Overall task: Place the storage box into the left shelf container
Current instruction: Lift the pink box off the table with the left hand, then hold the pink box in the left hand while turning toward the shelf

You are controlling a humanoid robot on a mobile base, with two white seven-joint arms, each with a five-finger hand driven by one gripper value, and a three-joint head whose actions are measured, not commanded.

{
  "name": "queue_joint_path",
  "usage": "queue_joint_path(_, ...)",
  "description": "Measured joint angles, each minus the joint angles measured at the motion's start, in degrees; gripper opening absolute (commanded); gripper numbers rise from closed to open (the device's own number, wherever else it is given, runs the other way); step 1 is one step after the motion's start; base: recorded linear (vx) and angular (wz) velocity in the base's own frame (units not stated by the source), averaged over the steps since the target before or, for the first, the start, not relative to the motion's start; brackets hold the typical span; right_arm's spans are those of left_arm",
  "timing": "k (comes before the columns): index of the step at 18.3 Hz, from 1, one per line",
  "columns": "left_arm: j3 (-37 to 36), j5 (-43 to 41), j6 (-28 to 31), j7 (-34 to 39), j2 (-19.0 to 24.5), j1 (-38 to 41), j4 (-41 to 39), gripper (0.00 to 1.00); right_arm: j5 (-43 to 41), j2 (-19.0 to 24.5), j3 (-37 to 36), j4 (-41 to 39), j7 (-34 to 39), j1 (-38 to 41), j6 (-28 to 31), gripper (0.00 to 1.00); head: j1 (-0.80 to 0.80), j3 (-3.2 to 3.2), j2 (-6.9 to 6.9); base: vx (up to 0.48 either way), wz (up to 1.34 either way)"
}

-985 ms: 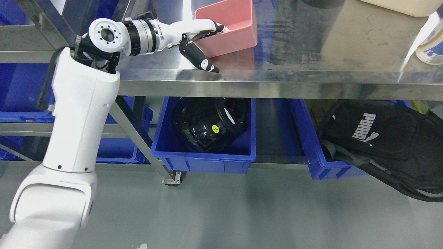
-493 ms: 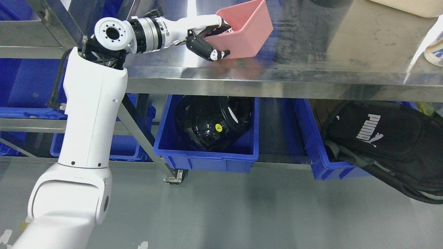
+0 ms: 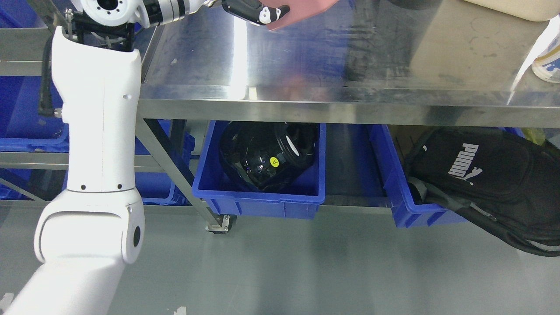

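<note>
The pink storage box [image 3: 302,11] shows only as its lower corner at the top edge, lifted clear of the steel table [image 3: 280,61]. My left hand [image 3: 256,11] is shut on the box, with black fingers [image 3: 249,9] curled under its left edge; most of the hand is cut off by the top of the picture. The left arm [image 3: 98,118] rises along the left side. Blue shelf containers [image 3: 26,118] sit in the rack at the far left. The right arm is out of view.
Under the table a blue bin [image 3: 258,199] holds a black helmet [image 3: 267,153]. Another blue bin [image 3: 400,197] at the right holds a black bag [image 3: 485,175]. A beige slab [image 3: 463,41] and a white bottle [image 3: 547,61] stand on the table's right. A slanted rack leg [image 3: 175,173] stands near the arm.
The left hand has closed on the pink box and lifted it off the table, up toward the top edge. The arm has risen with it.
</note>
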Motion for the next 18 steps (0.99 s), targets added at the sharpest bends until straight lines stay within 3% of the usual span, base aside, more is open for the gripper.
queue_joint_path(18,-3.1,0.4,0.1,0.2,-1.1,10.4,-12.7,0.02,0.0,0.0,0.0,0.0,0.0,0.0,0.1,0.99,0.00,0.00,0.00,-0.001,-0.01)
